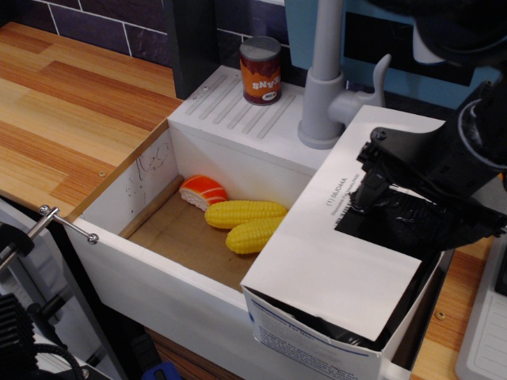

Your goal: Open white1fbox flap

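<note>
The white1fbox (317, 340) is a large white carton lying on the right end of the sink unit, with its blue-printed end facing me. Its flap (341, 261) is the broad white top panel and lies nearly flat over the box. The panel bears a black tape patch (388, 229) and a small black printed code (333, 195). My black gripper (370, 192) reaches in from the right, with its fingertips down on the flap at the left edge of the black patch. The arm's bulk hides the fingers' gap and the small black block.
The white sink unit (158, 277) holds two yellow corn cobs (247, 222) and an orange salmon piece (203, 192) left of the box. A grey faucet (325, 79) stands right behind the box, and a can (261, 70) stands on the drainboard. A wooden counter (71, 119) lies to the left.
</note>
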`<action>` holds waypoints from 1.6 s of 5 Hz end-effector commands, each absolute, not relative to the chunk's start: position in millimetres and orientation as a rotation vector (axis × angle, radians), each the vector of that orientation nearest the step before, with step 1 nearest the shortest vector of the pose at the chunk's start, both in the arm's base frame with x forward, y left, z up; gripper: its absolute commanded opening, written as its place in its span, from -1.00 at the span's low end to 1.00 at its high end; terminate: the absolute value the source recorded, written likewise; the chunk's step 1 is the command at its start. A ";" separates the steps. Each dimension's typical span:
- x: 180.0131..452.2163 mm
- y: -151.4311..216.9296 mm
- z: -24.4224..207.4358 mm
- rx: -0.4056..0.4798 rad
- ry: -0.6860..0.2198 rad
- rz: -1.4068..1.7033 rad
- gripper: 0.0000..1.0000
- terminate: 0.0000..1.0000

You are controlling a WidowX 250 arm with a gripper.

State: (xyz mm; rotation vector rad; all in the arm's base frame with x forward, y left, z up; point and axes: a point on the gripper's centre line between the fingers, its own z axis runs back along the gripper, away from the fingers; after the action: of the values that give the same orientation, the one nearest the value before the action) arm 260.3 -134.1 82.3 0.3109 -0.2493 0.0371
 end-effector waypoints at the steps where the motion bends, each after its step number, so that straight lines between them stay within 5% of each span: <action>1: 267.8 -132.2 105.8 0.390 -0.288 0.005 1.00 -1.00; 3: 263.3 -111.7 132.0 0.449 -0.289 -0.072 1.00 -1.00; 5: 270.0 -66.3 168.8 0.324 -0.255 -0.167 1.00 -1.00; 8: 280.0 17.6 171.2 0.119 -0.203 -0.163 1.00 -1.00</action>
State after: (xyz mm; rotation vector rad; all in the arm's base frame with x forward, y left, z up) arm 277.3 19.0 158.5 0.1007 -0.1650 -0.1634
